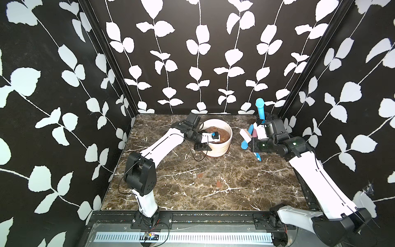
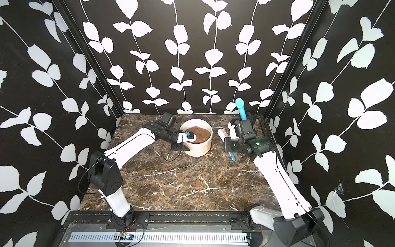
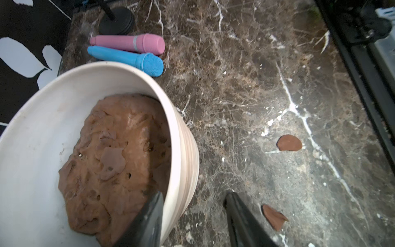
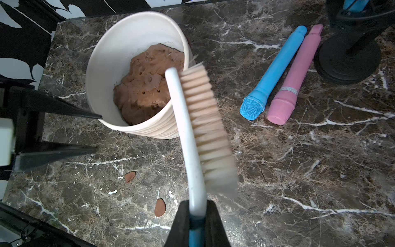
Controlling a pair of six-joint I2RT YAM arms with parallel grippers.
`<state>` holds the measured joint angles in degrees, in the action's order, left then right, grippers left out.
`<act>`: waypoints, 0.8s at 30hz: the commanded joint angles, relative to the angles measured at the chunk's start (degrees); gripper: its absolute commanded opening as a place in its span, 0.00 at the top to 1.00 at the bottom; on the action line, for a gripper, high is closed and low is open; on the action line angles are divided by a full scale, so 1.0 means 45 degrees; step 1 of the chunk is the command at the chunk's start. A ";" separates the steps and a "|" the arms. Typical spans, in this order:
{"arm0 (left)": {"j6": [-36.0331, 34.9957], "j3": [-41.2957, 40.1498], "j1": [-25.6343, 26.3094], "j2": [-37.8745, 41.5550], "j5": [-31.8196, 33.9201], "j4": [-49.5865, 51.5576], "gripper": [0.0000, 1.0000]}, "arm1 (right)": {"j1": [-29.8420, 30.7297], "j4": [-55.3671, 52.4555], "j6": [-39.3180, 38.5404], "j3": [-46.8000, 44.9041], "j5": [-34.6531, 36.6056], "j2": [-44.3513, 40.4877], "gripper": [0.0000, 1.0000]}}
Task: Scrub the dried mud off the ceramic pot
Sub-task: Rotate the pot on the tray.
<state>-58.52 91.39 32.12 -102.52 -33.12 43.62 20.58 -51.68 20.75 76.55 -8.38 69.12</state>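
Observation:
The ceramic pot is cream-white and ribbed, and stands at the back middle of the marble table with a lumpy brown soil mass inside. My left gripper is open and straddles the pot's wall: one finger lies inside against the wall, the other outside with a gap. Two flat patches of dried mud lie on the table in front of the pot. My right gripper is shut on a white-and-blue scrub brush, held right of the pot.
A blue toy microphone and a pink one lie side by side right of the pot. A black stand in the back right corner holds another blue microphone. Patterned walls enclose three sides.

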 commanded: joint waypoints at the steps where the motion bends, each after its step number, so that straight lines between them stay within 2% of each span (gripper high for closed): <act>1: -0.0052 0.0859 0.0031 -0.0505 0.0931 0.0892 0.52 | -0.0061 0.0313 -0.0090 0.0252 -0.0523 0.0164 1.00; 8: -0.0193 0.1548 0.0030 -0.1310 0.1211 0.1721 0.55 | -0.0061 0.0157 0.0016 0.0361 -0.1046 0.0263 1.00; 10: -0.0210 0.1677 0.0033 -0.1403 0.1269 0.1952 0.62 | -0.0061 0.0111 0.0024 0.0413 -0.1201 0.0291 1.00; 13: -0.0097 0.1982 0.0030 -0.1455 0.1152 0.2190 0.81 | -0.0061 -0.0021 0.0034 0.0540 -0.1411 0.0431 1.00; 16: 0.0557 0.2351 0.0050 -0.1427 0.1087 0.2237 0.95 | -0.0061 0.0080 0.0176 0.0490 -0.1584 0.0549 1.00; 19: 0.0844 0.2410 0.0116 -0.1309 0.1053 0.2307 0.99 | -0.0062 0.0090 0.0228 0.0524 -0.1906 0.0731 1.00; 24: 0.1421 0.2276 0.0410 -0.0951 0.1621 0.2370 1.00 | -0.0061 0.0164 0.0220 0.0483 -0.2288 0.0982 1.00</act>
<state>-55.13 101.34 33.39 -109.43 -28.75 50.35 20.58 -51.94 21.47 77.52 -16.86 73.19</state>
